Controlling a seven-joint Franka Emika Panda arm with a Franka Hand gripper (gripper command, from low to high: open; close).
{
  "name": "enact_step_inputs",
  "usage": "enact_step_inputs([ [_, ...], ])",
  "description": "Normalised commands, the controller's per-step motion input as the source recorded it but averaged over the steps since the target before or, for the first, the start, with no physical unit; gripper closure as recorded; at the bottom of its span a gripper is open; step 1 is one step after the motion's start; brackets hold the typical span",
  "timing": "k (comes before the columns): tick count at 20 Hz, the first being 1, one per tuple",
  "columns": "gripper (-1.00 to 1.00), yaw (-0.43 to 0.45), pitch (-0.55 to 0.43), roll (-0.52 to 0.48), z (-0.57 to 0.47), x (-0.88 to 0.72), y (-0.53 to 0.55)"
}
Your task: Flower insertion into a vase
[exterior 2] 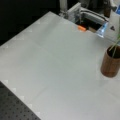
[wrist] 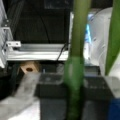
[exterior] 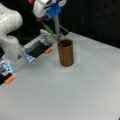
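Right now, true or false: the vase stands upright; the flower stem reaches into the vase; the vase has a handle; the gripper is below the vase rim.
1. The vase stands upright on the table. True.
2. The green flower stem reaches into the vase mouth. True.
3. The vase has a handle. False: it is a plain cylinder.
4. The gripper is below the vase rim. False: it is above it, toward a front view's top left.

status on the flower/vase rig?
Gripper above the vase, shut on the flower stem. Stem's lower end inside the vase mouth. Vase upright on the table. Nothing in the way.
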Motion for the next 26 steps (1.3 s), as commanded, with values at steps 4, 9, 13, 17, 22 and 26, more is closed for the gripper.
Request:
enact_step_inputs([
  [4, 1.00, 0.089, 0.617, -0.216, 0.11, 0.32, 0.03],
  [9, 1.00, 0.056, 0.474, -0.223, 0.07, 0.18, 0.02],
  [13, 1.00, 0.037, 0.315, -0.253, 0.05, 0.06, 0.00],
  [17, 1.00, 0.023, 0.213, -0.254, 0.08, 0.00, 0.01],
  [22, 1.00, 0.029, 0.198, -0.250, 0.09, -0.03, 0.00],
  [26, 1.00, 0.069, 0.276, -0.288, 0.05, 0.02, 0.02],
])
